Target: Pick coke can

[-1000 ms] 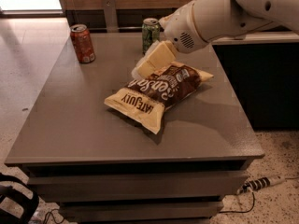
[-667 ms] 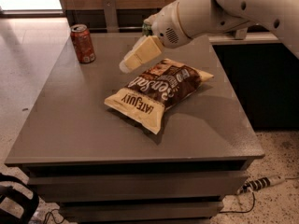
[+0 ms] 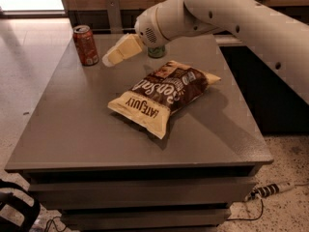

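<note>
i note the coke can (image 3: 85,45) standing upright near the far corner of the grey table (image 3: 72,129), on the left side of the view. its silver top faces up and it touches nothing else.

the gripper (image 3: 110,59) hangs above the table surface just beside the can, on the side toward the table's middle. its cream tip slants down toward the can. a clear gap shows between tip and can, so there is no contact. i cannot tell how far the gripper is open. i see nothing held in it.

the white arm (image 3: 231,18) reaches in from the upper right of the view, and its rounded wrist sits over the far edge of the table.

a green can (image 3: 157,51) stands at the far edge behind the wrist. only its lower part shows.

a brown and cream chip bag (image 3: 166,93) lies flat near the middle of the table, well apart from the coke can. its print reads upside down from this camera.

on the speckled floor at lower right lies a power strip (image 3: 268,190) with its cable.
</note>
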Motion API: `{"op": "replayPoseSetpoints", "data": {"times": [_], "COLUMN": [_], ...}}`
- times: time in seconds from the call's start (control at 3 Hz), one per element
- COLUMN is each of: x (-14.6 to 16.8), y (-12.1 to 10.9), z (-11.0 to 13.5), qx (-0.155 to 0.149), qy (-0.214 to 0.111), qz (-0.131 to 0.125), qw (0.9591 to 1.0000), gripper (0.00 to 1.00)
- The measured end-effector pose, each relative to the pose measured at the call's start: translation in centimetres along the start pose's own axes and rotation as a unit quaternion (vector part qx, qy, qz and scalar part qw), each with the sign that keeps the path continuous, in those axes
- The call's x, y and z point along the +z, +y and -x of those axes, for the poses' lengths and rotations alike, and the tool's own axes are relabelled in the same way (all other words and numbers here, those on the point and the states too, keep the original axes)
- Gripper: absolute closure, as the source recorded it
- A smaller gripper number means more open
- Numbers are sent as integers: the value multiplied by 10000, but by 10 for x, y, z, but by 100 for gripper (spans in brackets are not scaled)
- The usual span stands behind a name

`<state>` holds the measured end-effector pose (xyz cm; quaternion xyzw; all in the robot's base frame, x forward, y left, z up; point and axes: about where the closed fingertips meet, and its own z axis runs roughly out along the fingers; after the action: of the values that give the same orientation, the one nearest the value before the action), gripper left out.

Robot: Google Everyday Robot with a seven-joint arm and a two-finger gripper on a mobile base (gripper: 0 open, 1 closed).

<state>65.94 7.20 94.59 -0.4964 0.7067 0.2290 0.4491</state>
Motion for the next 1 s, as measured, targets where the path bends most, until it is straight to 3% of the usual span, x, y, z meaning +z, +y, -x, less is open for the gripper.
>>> {"op": "replayPoseSetpoints", "data": {"times": [1.0], "x": [80], "y": [-22], "z": [20], "qx": [83], "qy": [-429], "qz": [-280], "qw": [9987], "gripper": [0]}}
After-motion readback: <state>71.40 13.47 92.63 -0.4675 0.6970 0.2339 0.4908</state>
